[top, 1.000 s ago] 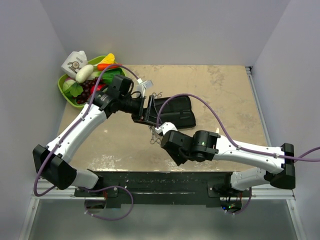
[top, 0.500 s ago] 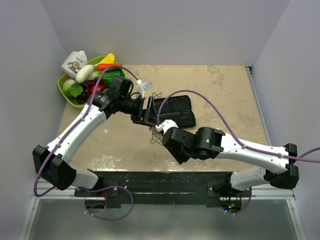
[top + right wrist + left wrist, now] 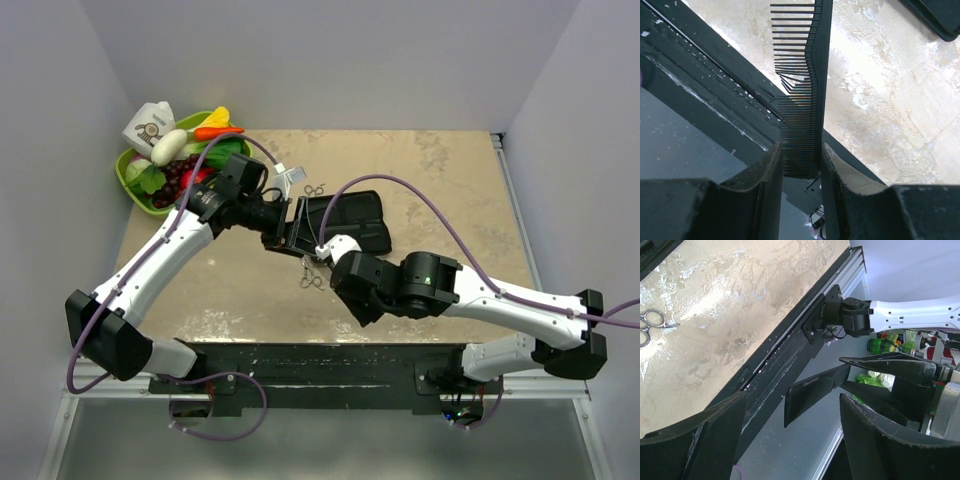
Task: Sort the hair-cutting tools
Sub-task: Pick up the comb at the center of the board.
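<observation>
- the right gripper [image 3: 801,159] is closed narrowly on one end of the thin straight black comb [image 3: 817,75], leaving the teeth free, probably for carrying it to the flat black rectangular case [image 3: 352,222].
- the left gripper [image 3: 792,407] gapes wide and empty at the case's edge.
- slim silver metal scissors [image 3: 310,281] lie beside the right gripper, and a second silver pair [image 3: 316,189] lies behind the case.

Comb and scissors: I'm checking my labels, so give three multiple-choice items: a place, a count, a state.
1. Where is the comb? A on the table; B in the right claw; C in the bowl.
2. How many scissors show from above? A one; B two; C four.
3. The left claw is: A shut on scissors; B shut on the comb; C open.
1 B, its pads pinch the comb. 2 B, one beside the case, another nearer the arms. 3 C, fingers wide apart.
</observation>
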Controlling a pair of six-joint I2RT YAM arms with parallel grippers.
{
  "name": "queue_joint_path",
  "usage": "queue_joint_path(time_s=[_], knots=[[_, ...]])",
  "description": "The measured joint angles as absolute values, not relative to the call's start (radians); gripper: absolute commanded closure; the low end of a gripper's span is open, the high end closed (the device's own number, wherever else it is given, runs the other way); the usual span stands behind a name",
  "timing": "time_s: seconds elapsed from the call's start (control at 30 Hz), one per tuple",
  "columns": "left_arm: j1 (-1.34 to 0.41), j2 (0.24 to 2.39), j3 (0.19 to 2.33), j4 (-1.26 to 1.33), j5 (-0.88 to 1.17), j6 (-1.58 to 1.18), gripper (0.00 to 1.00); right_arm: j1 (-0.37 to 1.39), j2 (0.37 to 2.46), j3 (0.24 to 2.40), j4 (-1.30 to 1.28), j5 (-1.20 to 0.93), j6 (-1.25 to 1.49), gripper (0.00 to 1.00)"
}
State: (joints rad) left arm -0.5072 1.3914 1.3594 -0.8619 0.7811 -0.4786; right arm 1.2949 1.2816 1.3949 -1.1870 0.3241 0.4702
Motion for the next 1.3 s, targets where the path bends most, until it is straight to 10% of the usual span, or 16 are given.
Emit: queue_joint_path(time_s=[0.53,1.07,1.17,1.3], knots=[[-0.507,1.391,1.359,-0.879,0.793,-0.479,0.38,1.295,1.283,1.392,-1.124,0.323,0.466,0.87],[-0.507,1.391,1.361,-0.876,0.842,-0.487,1.00,1.295,1.302,1.370,-1.091,0.322,0.455,0.87],[-0.508,1.391,1.363,-0.867,0.860,-0.487,1.00,1.295,1.302,1.362,-1.090,0.322,0.455,0.77],[-0.509,1.391,1.373,-0.868,0.852,-0.484,1.00,1.295,1.300,1.362,-1.084,0.319,0.452,0.38]])
